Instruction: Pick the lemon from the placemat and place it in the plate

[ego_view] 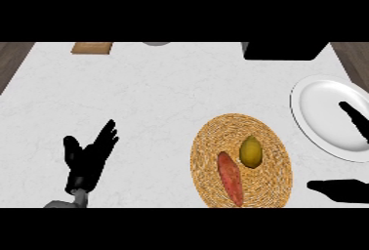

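While I look down through the head view, I take the woven placemat [242, 161] as my landmark on the pale counter [158, 97]. The lemon [250, 151] lies on that placemat, a little right of its middle and toward its far half. Just beside it, on the lemon's left and reaching nearer to me, a reddish sweet potato [231, 178] lies lengthwise on the same mat; the two look close together, and I cannot tell if they touch.

To the right of the placemat and slightly farther off sits the white plate [317, 105], cut by the view's right edge, with nothing but shadowed black shapes over it. My right hand [344, 189] shows just right of the placemat's near side as a dark shape, with another dark part [356, 117] over the plate. It has hold of nothing that I can see, and I cannot tell how its fingers stand.

My left hand [88, 156] rests well to the left of the placemat, fingers straight and spread, thumb apart, holding nothing.

Far beyond the placemat, a wooden board [92, 47], a grey object [155, 43] and a black block [284, 51] sit along the counter's back edge.
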You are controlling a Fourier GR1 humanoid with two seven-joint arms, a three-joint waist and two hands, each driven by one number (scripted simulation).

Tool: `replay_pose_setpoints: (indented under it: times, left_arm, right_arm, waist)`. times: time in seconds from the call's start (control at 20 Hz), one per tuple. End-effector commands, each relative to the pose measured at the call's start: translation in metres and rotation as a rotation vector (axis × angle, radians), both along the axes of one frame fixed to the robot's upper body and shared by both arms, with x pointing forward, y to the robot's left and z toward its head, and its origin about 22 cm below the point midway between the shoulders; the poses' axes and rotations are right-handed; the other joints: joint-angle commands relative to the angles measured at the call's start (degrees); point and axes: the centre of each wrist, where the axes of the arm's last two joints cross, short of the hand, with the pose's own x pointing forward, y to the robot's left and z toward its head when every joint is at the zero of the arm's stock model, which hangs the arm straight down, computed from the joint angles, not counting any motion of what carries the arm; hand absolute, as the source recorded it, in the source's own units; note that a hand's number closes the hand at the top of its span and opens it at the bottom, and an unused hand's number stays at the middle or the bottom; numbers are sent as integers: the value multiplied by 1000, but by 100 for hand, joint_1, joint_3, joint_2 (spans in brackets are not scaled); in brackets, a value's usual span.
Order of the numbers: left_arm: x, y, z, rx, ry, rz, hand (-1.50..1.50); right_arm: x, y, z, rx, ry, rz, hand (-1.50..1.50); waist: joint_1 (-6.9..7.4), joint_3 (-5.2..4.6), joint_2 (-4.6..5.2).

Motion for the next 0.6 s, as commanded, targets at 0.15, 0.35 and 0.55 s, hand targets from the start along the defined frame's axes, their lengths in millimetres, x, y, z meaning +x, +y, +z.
replay_pose_setpoints:
  times: [0.15, 0.35, 0.55]
  left_arm:
    - [-1, -25, -2, 2, -6, 5, 0]
    - [-8, -13, -4, 8, 14, 12, 0]
    - [-1, 2, 17, 6, 19, 25, 0]
  right_arm:
    - [20, 66, -25, -83, 98, 4, -150]
    - [37, 84, -28, -101, 142, -39, -150]
    - [18, 97, -52, -85, 228, -3, -150]
  waist:
    - [22, 7, 8]
    - [-6, 9, 0]
    - [-44, 11, -6]
